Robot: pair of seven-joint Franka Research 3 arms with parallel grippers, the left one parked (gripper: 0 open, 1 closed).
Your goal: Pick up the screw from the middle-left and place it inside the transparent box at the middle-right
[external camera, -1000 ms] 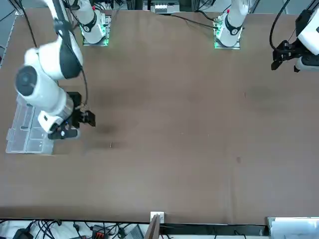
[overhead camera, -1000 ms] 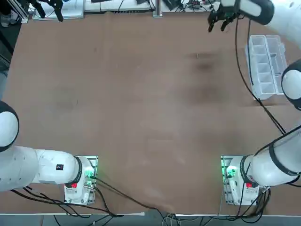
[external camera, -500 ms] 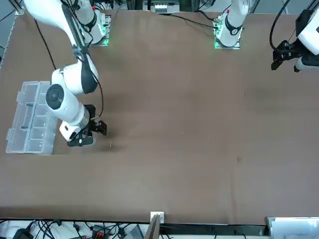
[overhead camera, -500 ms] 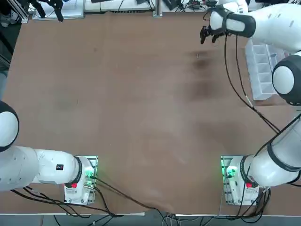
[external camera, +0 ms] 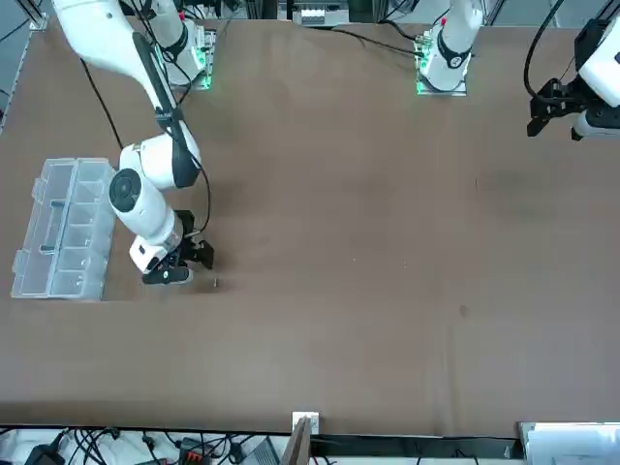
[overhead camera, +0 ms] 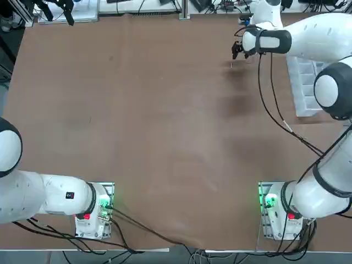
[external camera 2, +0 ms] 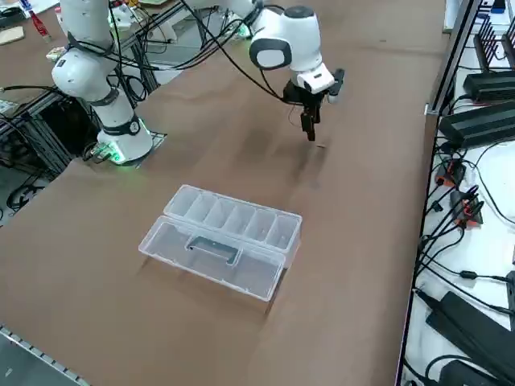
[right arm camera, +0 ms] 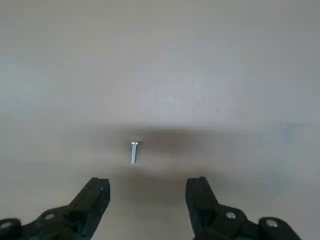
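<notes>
Wrist view first: the screw (right arm camera: pixel 134 152) lies flat on the bare table (right arm camera: pixel 160 60), a pale sliver just ahead of the right gripper (right arm camera: pixel 148 189), nearer one finger than the other. Both black fingers (right arm camera: pixel 95 196) stand well apart, wide open, nothing between them, and the screw is not touched.

From above, the gripper (overhead camera: pixel 240 50) hangs over the far part of the table (overhead camera: pixel 137 121), and the screw (overhead camera: pixel 231 65) sits just beside it on the brown surface, towards the robot. The box (overhead camera: pixel 304 82) lies further to the robot's right, partly hidden under the white arm.

Across the table, the front view has the gripper (external camera: pixel 190 263) still well above the top, the screw (external camera: pixel 215 283) just next to it, and the box (external camera: pixel 62 229) beyond the arm.

Side view: the gripper (external camera 2: pixel 311 121) points down, the screw (external camera 2: pixel 320 145) is a faint speck below it, and the box (external camera 2: pixel 222 240) lies open, lid folded out, well apart from both.
</notes>
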